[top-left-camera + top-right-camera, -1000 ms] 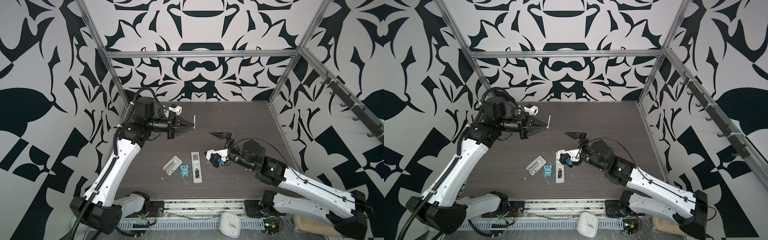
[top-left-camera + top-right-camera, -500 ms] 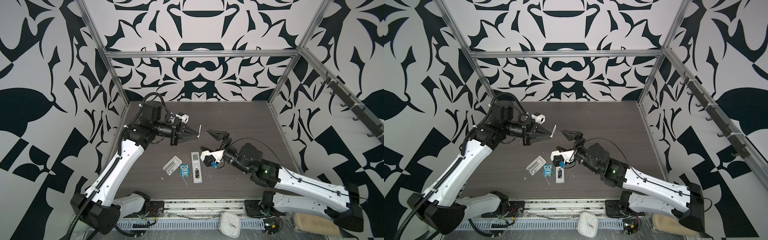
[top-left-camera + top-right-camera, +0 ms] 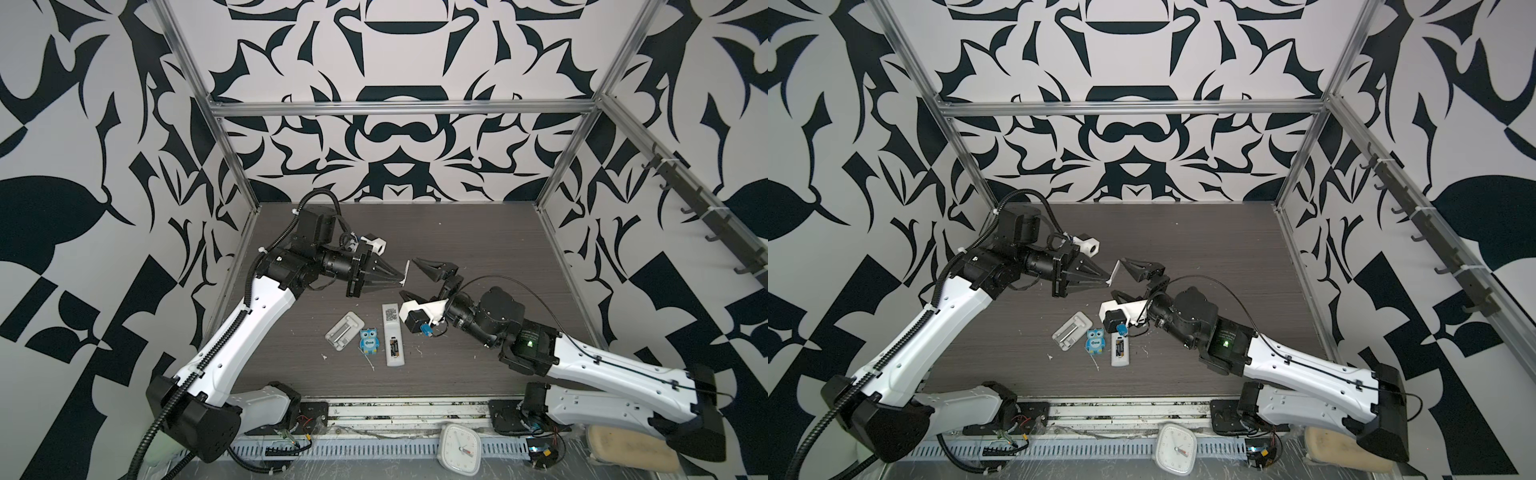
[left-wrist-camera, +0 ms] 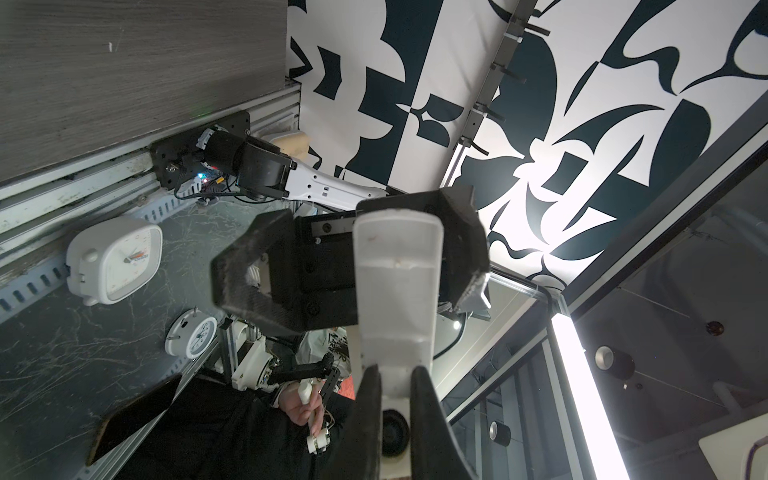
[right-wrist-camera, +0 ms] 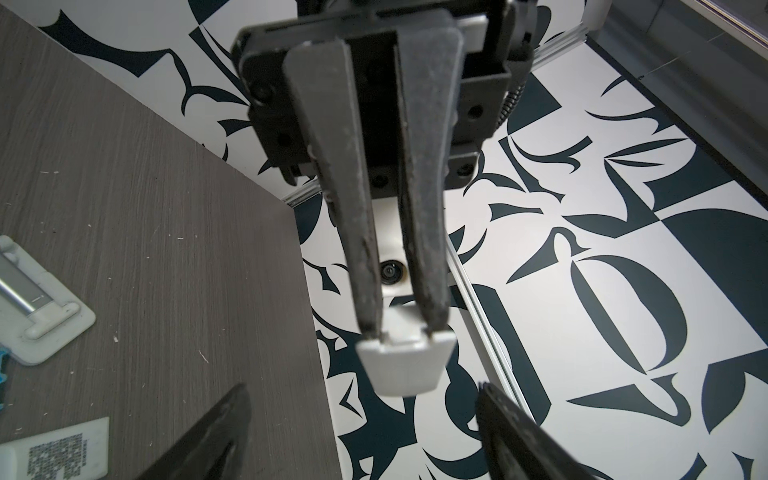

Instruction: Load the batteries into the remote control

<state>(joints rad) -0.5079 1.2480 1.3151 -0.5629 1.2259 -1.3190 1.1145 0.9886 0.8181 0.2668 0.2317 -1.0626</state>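
Dark table [image 3: 478,249] carries the remote control [image 3: 391,328], grey tray [image 3: 344,331] and blue owl [image 3: 369,341].

High in front, we overlook the whole desk [image 3: 498,232] in both top views. Wrist cameras close behind left claw [image 4: 395,376] and right claw [image 5: 361,399] face each other, sharing the white cover [image 5: 405,365].

1. The word "One" is printed on the belly of the small blue owl figure [image 3: 369,341], lower middle in both top views.
2. The remote [image 5: 96,440], lower left of the right wrist view, carries a speckled code label [image 5: 58,459]; nothing on it can be read.
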